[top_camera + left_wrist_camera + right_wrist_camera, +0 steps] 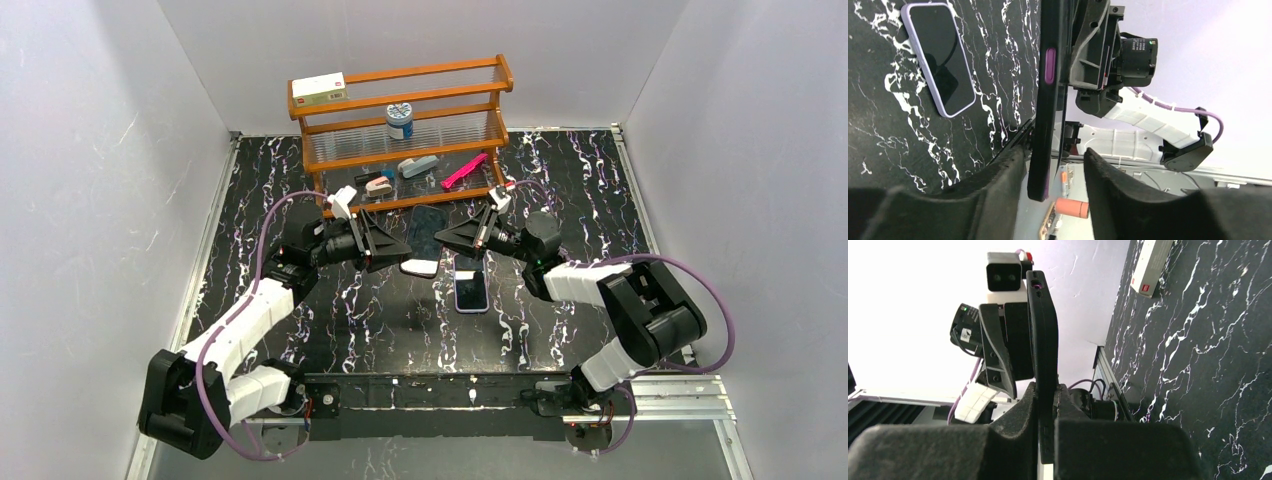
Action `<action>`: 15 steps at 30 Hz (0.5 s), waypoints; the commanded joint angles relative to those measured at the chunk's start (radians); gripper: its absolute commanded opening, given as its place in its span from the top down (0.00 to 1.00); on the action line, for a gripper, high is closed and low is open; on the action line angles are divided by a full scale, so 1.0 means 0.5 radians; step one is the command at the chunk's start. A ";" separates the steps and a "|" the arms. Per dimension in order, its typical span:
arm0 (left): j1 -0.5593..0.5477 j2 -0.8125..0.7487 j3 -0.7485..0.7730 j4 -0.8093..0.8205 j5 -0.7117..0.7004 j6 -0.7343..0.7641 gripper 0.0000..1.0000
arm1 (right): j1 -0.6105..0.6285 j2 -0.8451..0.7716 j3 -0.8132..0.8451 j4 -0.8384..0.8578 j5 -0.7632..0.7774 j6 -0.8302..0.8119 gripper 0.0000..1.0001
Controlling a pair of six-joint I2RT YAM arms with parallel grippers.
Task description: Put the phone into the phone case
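Note:
The phone case (428, 225), a matte black shell with a white patch at its near end, is held flat above the table between my two grippers. My right gripper (443, 240) is shut on it; in the right wrist view the case (1044, 335) is seen edge-on, pinched between the pads of that gripper (1047, 390). My left gripper (403, 254) is open. In the left wrist view the case's end (1045, 115) hangs between that gripper's (1053, 152) spread fingers, close to one pad. The phone (470, 291), with a dark screen and a lavender rim, lies flat on the table, also seen in the left wrist view (938, 57).
A wooden rack (400, 105) stands at the back with a white box (318, 89), a jar (399, 120), a pink tool (465, 171) and other small items. The box also shows in the right wrist view (1153, 262). White walls enclose the black marbled table (380, 320).

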 commanded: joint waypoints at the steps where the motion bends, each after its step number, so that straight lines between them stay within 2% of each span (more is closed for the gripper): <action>1: -0.006 -0.036 -0.037 -0.086 -0.001 -0.003 0.62 | -0.011 -0.149 0.007 0.060 0.154 -0.074 0.99; 10: -0.007 0.009 -0.021 -0.152 0.015 0.043 0.63 | -0.013 -0.196 0.009 -0.079 0.217 -0.168 0.99; 12: -0.007 0.022 -0.014 -0.152 0.015 0.060 0.70 | -0.012 -0.177 0.006 -0.059 0.198 -0.154 0.99; 15: -0.007 0.027 -0.006 -0.173 -0.007 0.076 0.94 | -0.011 -0.160 0.003 -0.042 0.186 -0.142 0.99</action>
